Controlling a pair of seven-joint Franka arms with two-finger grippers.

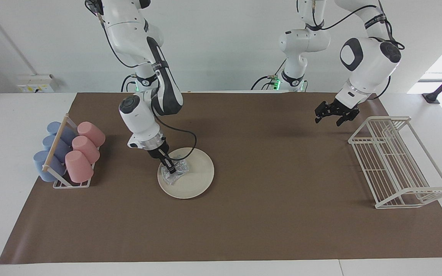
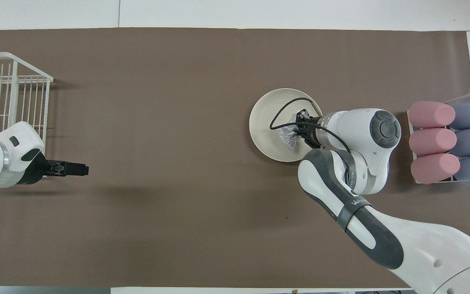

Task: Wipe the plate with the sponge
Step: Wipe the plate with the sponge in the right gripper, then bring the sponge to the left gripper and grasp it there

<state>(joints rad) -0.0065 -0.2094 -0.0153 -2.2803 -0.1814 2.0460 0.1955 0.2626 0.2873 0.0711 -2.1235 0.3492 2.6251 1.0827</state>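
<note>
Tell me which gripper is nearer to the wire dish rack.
Left. The left gripper hangs open over the mat beside the wire dish rack; the right gripper holds the sponge on the plate.

Brown mat [image 1: 267, 214] covers most of the white table [image 1: 10, 126]. Wire rack [image 1: 397, 161], white, empty-looking, sits at the left arm's end of the table, partly off the mat edge. At the right arm's end: small rack w/ wooden bar [image 1: 55, 143] on top, holding cups on their sides, 3 pink cups [image 1: 83, 151] in one row & 3 blue cups [image 1: 50, 151] in the other, rows touching. Wall socket [image 1: 35, 83] near that end.
</note>
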